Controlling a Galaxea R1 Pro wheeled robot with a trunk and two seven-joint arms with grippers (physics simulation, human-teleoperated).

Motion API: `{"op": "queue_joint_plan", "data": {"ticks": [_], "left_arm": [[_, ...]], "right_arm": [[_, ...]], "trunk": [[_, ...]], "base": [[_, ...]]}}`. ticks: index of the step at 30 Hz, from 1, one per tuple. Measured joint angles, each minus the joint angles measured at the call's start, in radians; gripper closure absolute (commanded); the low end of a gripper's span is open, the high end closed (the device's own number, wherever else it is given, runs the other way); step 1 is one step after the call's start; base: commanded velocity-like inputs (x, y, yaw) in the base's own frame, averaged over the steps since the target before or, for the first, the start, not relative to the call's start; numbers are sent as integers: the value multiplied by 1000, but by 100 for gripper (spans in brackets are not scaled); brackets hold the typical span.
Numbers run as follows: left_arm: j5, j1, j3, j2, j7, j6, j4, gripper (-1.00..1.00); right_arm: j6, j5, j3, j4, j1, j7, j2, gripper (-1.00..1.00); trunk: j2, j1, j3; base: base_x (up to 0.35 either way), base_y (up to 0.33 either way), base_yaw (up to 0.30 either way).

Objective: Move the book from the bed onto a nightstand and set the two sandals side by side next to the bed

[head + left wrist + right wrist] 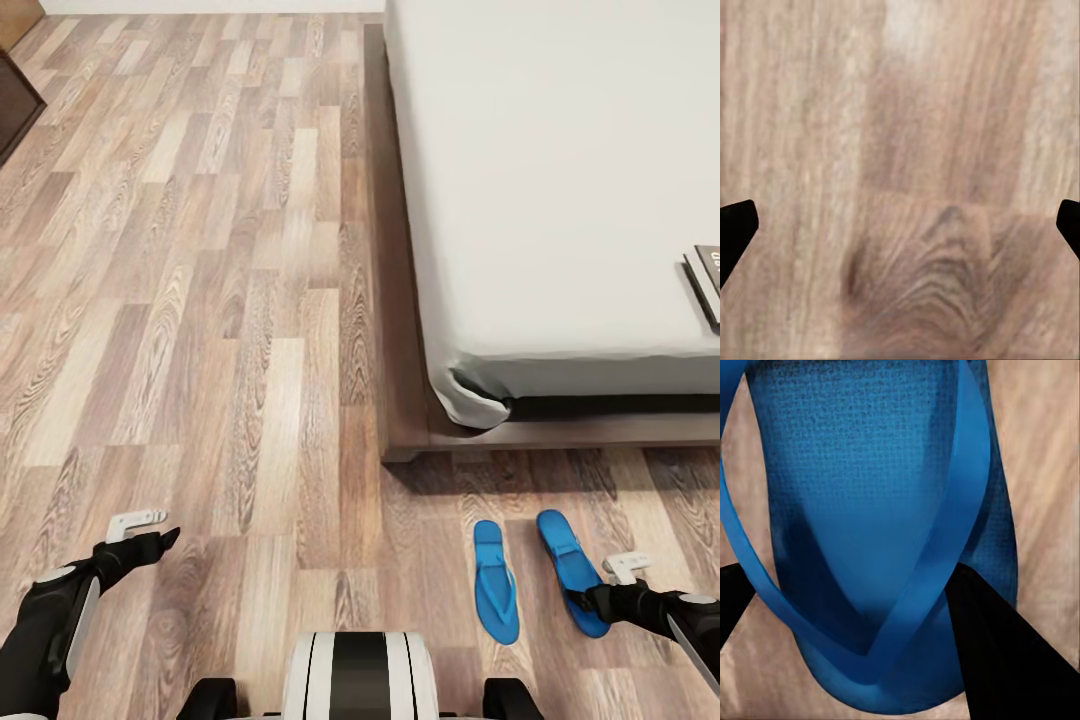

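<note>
Two bright blue sandals lie side by side on the plank floor just below the bed's foot, the left sandal and the right sandal. My right gripper sits low at the right sandal's near end. In the right wrist view its black fingers press against that sandal on either side of the V strap. My left gripper hangs open over bare floor, with nothing between its fingertips. The book lies at the right edge of the bed.
The bed's dark wooden frame runs along the mattress and across its foot. A dark piece of furniture pokes in at the far left. Open plank floor stretches left of the bed. My base shows at the bottom.
</note>
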Motion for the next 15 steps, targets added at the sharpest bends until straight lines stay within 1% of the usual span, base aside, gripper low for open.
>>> {"op": "queue_joint_plan", "data": {"ticks": [4,6,15], "left_arm": [[0,0,0,0,0,0,0,-100],[0,0,0,0,0,0,0,-100],[0,0,0,0,0,-1,1,-100]], "right_arm": [[0,0,0,0,0,0,0,100],[0,0,0,-1,0,0,0,100],[1,0,0,-1,0,0,0,100]], "trunk": [[0,0,0],[0,0,0],[0,0,0]], "base": [[0,236,0],[0,136,0],[0,20,0]]}}
